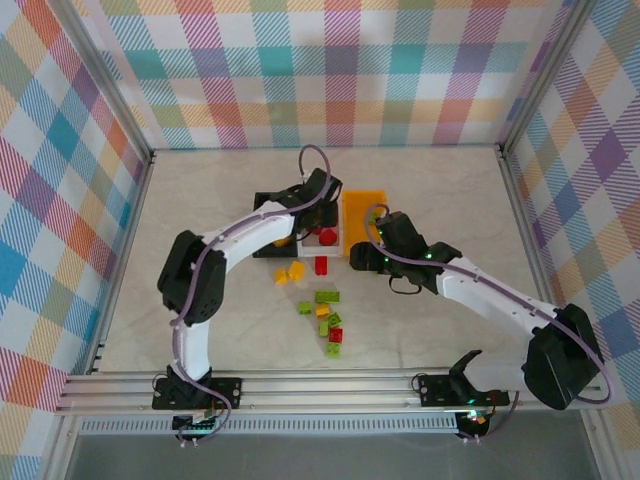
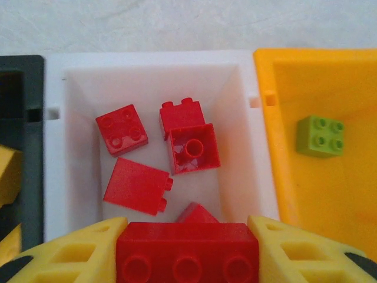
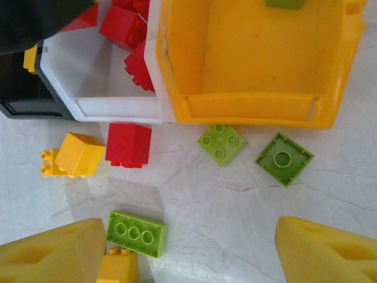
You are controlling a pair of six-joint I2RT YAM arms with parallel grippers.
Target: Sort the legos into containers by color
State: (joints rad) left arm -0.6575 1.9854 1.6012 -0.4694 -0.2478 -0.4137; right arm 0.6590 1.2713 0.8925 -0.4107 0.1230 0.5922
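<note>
Firmly, a long red brick (image 2: pixel 187 259) was clamped between the two yellow fingers (image 2: pixel 88 250) of the left gripper (image 2: pixel 187 244). Its long side was laid across from finger to finger, and a row of three studs was turned toward the wrist camera. Its lower part was cut off by the picture's edge, so its full shape could not be told. It was held over the inside of the white bin (image 2: pixel 54 147), where five red bricks (image 2: pixel 122 129) were seen, one of them half hidden behind the held brick. One lime green brick (image 2: pixel 321 135) was seen, studs up, in the orange-yellow bin (image 2: pixel 353 194) on the right. Just a part of the black bin (image 2: pixel 23 71) was shown on the left, with blurred yellow bricks (image 2: pixel 9 174) inside.

The right gripper (image 3: pixel 188 253) was spread wide apart. It was held over the table (image 3: pixel 235 206), near the front of the orange-yellow bin. A long lime brick (image 3: pixel 136 233) was laid flat just beside one of its fingers, studs down, its long side a little tilted across the view.
</note>
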